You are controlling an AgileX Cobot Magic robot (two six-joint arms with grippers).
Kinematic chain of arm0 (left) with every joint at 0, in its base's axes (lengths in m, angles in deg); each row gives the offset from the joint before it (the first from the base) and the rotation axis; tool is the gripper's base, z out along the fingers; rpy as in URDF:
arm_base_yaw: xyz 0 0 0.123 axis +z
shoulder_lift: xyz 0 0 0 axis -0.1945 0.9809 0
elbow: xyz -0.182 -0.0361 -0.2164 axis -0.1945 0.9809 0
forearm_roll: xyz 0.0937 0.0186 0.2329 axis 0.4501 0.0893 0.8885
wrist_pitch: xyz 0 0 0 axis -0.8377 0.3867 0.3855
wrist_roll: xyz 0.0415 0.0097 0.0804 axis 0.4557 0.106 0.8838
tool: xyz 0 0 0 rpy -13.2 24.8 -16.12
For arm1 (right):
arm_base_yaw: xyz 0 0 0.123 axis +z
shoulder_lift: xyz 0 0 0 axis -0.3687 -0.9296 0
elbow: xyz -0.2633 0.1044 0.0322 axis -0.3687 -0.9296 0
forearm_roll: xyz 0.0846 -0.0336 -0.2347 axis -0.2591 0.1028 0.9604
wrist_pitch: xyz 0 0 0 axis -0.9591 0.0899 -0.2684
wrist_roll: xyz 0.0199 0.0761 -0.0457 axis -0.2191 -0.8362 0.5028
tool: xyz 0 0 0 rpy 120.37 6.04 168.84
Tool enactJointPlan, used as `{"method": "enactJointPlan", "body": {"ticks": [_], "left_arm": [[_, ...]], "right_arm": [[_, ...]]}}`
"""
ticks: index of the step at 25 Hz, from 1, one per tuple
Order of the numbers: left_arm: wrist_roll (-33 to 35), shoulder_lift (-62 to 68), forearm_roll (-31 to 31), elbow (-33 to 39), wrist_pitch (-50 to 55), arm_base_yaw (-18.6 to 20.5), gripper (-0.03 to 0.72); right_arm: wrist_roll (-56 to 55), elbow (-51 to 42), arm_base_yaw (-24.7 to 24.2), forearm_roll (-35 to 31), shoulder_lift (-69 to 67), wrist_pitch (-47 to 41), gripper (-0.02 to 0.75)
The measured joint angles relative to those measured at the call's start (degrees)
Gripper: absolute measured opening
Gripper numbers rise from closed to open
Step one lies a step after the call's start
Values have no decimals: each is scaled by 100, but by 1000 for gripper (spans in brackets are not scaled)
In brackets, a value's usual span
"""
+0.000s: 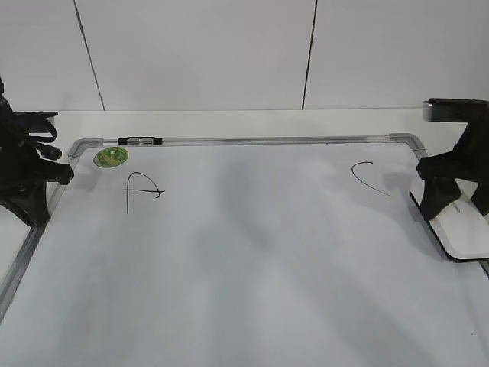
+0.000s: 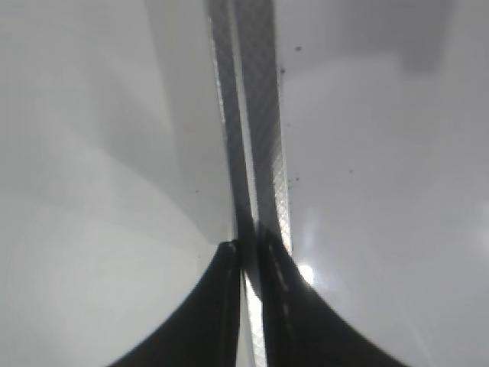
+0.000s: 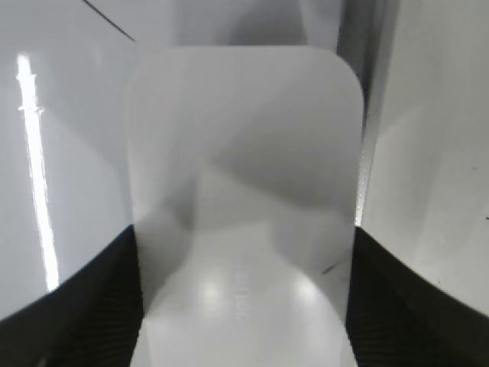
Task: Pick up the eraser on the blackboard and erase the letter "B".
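My right gripper (image 3: 243, 306) clamps the eraser (image 3: 243, 176) at the blackboard's (image 1: 252, 252) right edge, clear of the writing. Between "A" (image 1: 142, 191) and "C" (image 1: 370, 177) I see no "B". My left gripper (image 2: 248, 252) rests closed at the left frame.

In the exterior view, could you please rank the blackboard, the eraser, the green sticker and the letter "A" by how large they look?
1. The blackboard, by far.
2. The eraser, though the right gripper hides part of it.
3. The letter "A".
4. The green sticker, close to the "A" in width but shorter.

We look down slantwise over the blackboard (image 1: 252, 260); both wrist views hover close above its side frames.
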Motion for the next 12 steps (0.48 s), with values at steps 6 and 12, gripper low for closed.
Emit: {"method": "enactJointPlan", "body": {"ticks": [6, 12], "left_arm": [[0, 0, 0, 0, 10, 0, 40], [0, 0, 0, 0, 10, 0, 41]], "right_arm": [[0, 0, 0, 0, -157, 0, 540], [0, 0, 0, 0, -181, 0, 540]]}}
